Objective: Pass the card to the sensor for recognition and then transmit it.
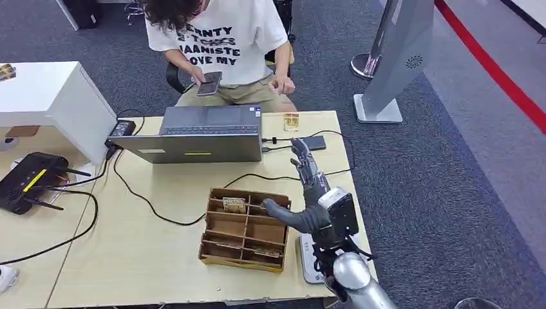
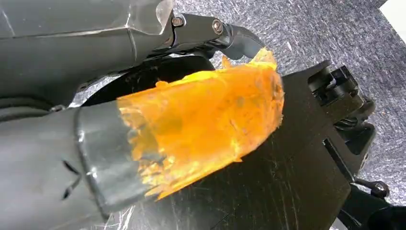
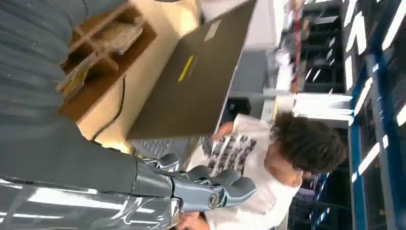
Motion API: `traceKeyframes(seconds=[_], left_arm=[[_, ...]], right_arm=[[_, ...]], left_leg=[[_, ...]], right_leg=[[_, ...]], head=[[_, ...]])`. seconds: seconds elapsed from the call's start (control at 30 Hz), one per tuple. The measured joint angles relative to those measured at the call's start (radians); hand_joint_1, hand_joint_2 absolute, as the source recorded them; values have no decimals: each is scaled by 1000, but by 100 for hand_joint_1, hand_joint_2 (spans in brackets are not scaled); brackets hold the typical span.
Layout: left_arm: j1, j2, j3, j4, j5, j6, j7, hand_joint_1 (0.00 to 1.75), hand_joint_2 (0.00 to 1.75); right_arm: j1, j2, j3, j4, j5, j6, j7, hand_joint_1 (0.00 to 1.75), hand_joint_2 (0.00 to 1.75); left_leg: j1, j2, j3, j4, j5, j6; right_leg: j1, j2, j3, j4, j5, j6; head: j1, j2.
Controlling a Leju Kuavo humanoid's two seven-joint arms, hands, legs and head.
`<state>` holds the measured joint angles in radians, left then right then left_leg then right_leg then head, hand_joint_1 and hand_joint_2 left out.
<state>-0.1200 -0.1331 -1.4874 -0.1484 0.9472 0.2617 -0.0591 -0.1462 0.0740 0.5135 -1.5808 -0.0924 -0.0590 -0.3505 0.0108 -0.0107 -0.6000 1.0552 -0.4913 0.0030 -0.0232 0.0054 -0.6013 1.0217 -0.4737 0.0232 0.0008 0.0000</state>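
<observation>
Cards (image 1: 234,205) lie in the back compartments of the brown divided box (image 1: 244,229) on the counter (image 1: 161,244), just left of my right hand (image 1: 308,201). Its fingers (image 1: 302,161) are spread, grasping nothing, thumb reaching over the box's right edge; my left hand's (image 2: 95,143) state I cannot tell.

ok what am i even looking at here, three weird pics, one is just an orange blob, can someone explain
These are three cameras on a humanoid robot. The wide picture looks down from its head at a wooden table. On it lie a laptop, a brown divided box with cards in some compartments, and cables. The robot's right hand hovers by the box, fingers apart, holding nothing. A person sits opposite with a phone. The sideways picture comes from the right wrist. The orange blob is the left hand, taped orange, seen from its own wrist camera, hanging over grey carpet.
</observation>
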Motion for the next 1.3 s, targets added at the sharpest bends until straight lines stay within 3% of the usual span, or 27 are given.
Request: traceKeyframes(seconds=[0.13, 0.3, 0.6, 0.83, 0.87, 1.13, 1.3], left_arm=[[6, 0, 13, 0, 14, 2, -13, 0, 0], [10, 2, 18, 0, 23, 1, -19, 0, 0], [11, 6, 26, 0, 36, 1, -26, 0, 0], [12, 6, 30, 0, 40, 1, -27, 0, 0], [12, 6, 32, 0, 40, 1, -27, 0, 0], [12, 6, 35, 0, 50, 0, -27, 0, 0], [12, 6, 37, 0, 56, 2, -28, 0, 0]], right_arm=[[83, -35, 0, -37, -158, 207, -76, 0, 0], [174, -77, -2, -64, -225, 409, -145, 0, 0], [206, -120, -5, -73, -227, 508, -149, 0, 0], [207, -145, -4, -73, -214, 545, -164, 0, 0], [207, -149, -4, -73, -212, 547, -166, 0, 175], [207, -163, 1, -84, -158, 505, -166, 0, 175], [206, -170, 4, -101, -56, 382, -156, 0, 175]], left_leg=[[0, -1, 0, 0, 0, 0], [0, 0, 0, 0, -1, 0], [0, 0, 1, 0, -1, 0], [0, 0, 1, 0, -1, 0], [0, 0, 1, 0, -1, 0], [0, 0, 1, 0, -1, 0], [0, 0, 1, 0, -1, 0]], right_leg=[[0, -1, 1, 0, -1, 0], [0, 0, 0, 0, -2, -1], [0, 0, 2, 0, -2, -1], [0, 0, 2, 0, -2, -1], [0, 0, 2, 0, -2, -1], [0, 0, 2, 0, -2, -1], [0, 0, 2, 0, -2, -1]], head=[[0, 0], [0, 0], [0, 0], [0, 0], [0, 0], [0, 0], [0, 0]])
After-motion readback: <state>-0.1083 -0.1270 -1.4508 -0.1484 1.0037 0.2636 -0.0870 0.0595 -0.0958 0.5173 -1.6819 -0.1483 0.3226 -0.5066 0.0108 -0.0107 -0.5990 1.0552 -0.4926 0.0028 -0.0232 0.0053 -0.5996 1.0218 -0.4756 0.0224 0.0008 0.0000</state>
